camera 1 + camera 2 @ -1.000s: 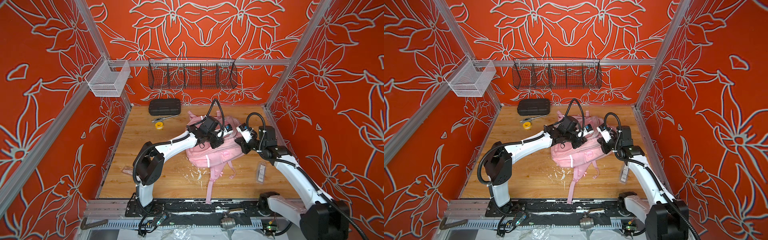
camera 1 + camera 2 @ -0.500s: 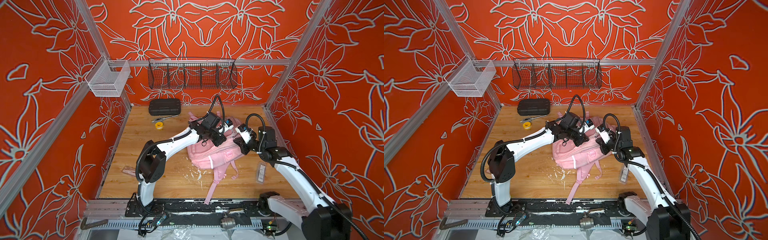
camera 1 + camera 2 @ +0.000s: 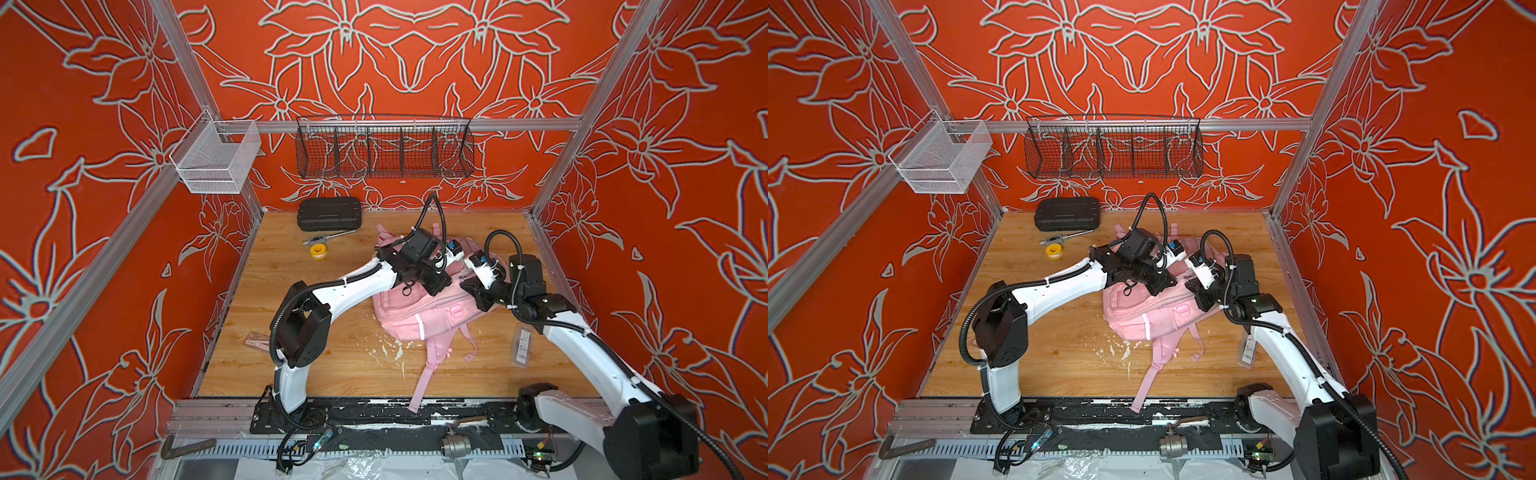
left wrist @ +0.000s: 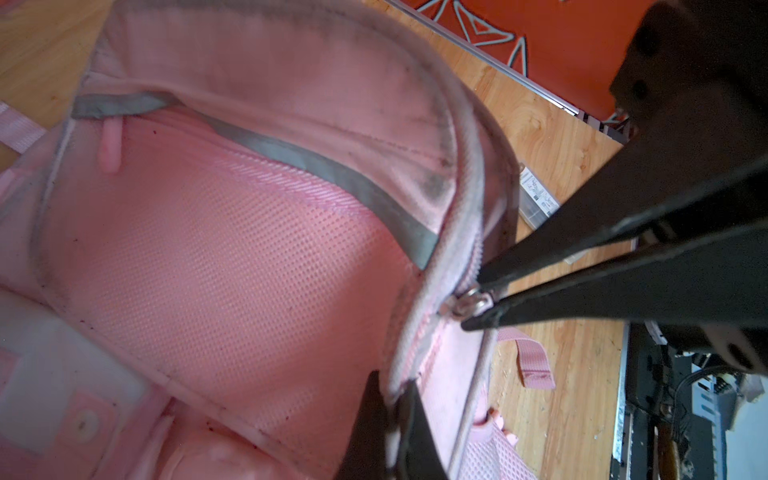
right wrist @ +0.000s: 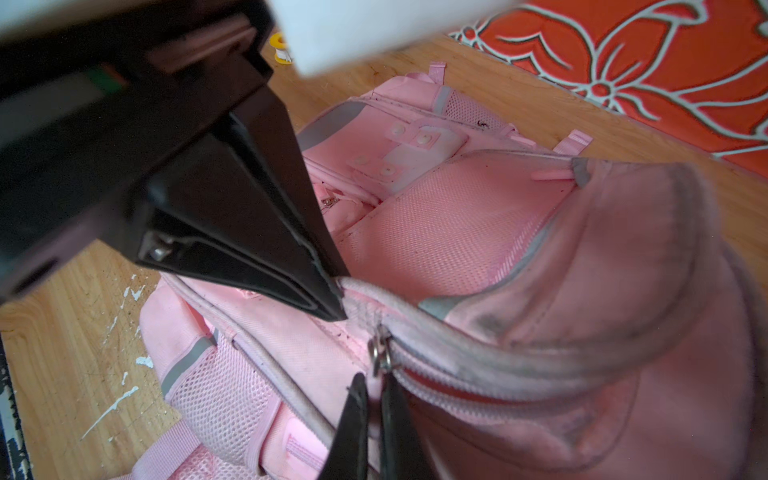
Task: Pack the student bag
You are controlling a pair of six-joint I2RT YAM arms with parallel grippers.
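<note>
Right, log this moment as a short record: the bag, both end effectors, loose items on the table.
bag: student bag lying on the wooden table, straps trailing toward the front edge
left end effector: tips at the bag's zipper trim, jaws narrowly apart around it; grip unclear
right end effector: shut on the zipper pull
loose items: black case, metal tool, yellow tape roll near the back; clear packet apart, on the right
</note>
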